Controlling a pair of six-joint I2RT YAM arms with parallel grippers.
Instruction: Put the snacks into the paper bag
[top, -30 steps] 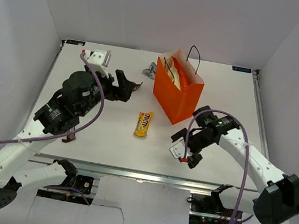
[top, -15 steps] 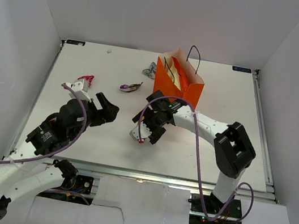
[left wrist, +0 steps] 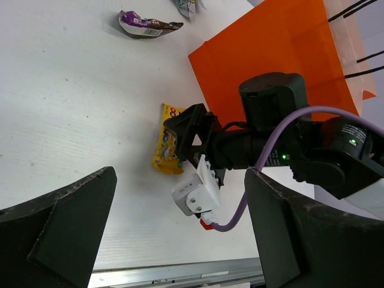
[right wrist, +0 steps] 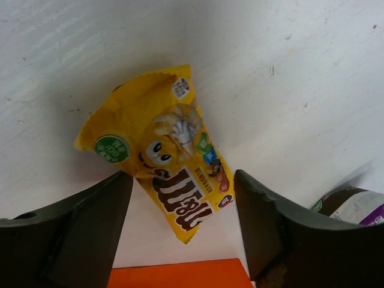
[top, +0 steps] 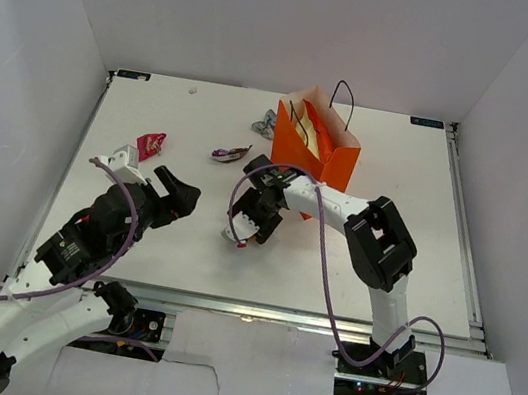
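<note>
Right fingers (right wrist: 66, 240) moved wide over one yellow packet (right wrist: 168, 150), left fingers (left wrist: 60, 234) wide, three wrappers (top: 230, 154)

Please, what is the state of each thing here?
paper bag: upright, open
chip bag: inside paper bag
yellow candy packet: flat on table, not gripped
purple wrapper: on table
pink wrapper: on table
silver wrapper: on table
left gripper: open, empty
right gripper: open, empty
</note>
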